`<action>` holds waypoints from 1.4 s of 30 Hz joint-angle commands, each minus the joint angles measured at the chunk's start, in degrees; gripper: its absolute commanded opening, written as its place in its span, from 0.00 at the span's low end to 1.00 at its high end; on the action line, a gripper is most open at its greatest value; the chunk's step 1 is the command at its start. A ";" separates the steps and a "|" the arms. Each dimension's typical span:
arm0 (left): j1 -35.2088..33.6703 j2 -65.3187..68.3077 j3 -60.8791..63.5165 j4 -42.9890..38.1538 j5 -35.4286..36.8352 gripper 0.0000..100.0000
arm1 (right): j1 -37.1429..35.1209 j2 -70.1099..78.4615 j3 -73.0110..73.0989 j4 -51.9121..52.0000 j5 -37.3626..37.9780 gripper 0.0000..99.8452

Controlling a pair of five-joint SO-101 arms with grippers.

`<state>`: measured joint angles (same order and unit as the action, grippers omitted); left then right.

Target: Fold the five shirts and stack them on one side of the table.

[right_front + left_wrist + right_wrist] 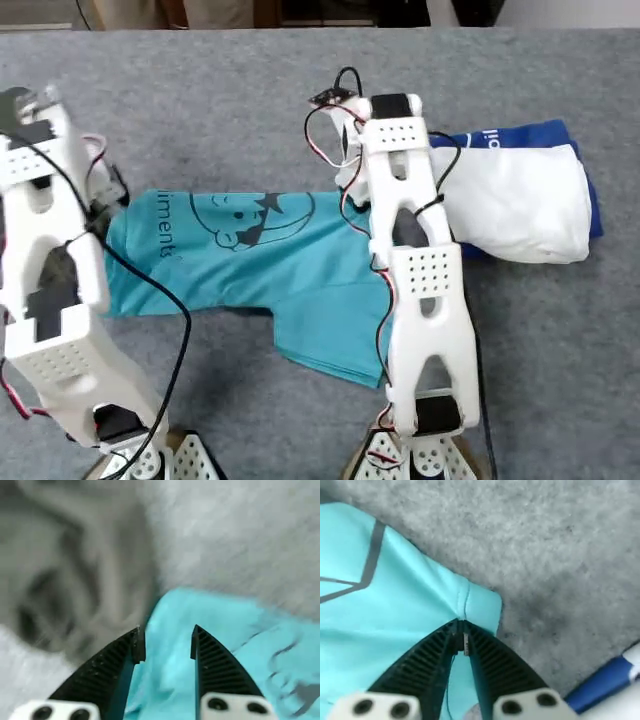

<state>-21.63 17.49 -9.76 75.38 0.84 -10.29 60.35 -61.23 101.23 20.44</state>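
L gripper (167, 642): jaws apart, nothing held. Tips hang over the left edge of the teal shirt (240, 262), one finger (115, 660) at the hem and the other over the cloth. Can't tell if the tips touch the fabric. In high view the L arm (45, 260) runs along the table's left side, w/ its wrist end at the shirt's left edge.

Teal shirt lies mid-table on the grey table cover (200, 100), print side up, w/ a dark graphic + lettering near its far edge. It is mostly flat w/ some wrinkles, and a flap sticks out toward the arm bases at its near right.

R gripper (461, 639): clenched, tips pinching teal shirt fabric at a seam close to a rounded corner. Grey cover shows just past that corner. In high view the R arm (420, 280) stretches from its base over the shirt's right part, wrist at the shirt's far right corner.

Far right: a folded white shirt (525, 205) lies on top of a blue shirt (520, 135), w/ blue showing along the far edge & right side. The stack sits just beside the R arm, at the teal shirt's right end.
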 commanded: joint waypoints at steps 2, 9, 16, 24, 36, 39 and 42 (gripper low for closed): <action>3.43 0.04 -3.43 -6.68 5.36 0.16 | -1.10 -16.31 10.24 1.23 -0.09 0.00; 2.99 8.66 -1.14 -15.03 11.43 0.14 | -1.01 -42.15 36.35 -0.44 2.46 0.00; 1.67 16.04 -2.81 -17.14 10.90 0.02 | -0.75 -45.58 55.60 -12.92 2.02 0.00; 0.62 16.66 -6.15 -17.49 7.56 0.02 | 7.16 -33.27 55.78 -22.33 1.93 0.00; -2.64 11.38 -13.19 -8.26 2.37 0.02 | 2.86 -31.60 31.08 0.97 5.10 0.00; -3.78 7.16 -15.38 -4.04 2.37 0.02 | -0.04 -39.78 32.66 0.97 5.19 0.00; -4.57 1.45 -15.38 2.02 -0.62 0.02 | -2.07 -47.96 39.60 0.97 7.03 0.00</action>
<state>-25.05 26.46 -22.51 72.57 2.95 -10.37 22.11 -25.45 101.05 25.54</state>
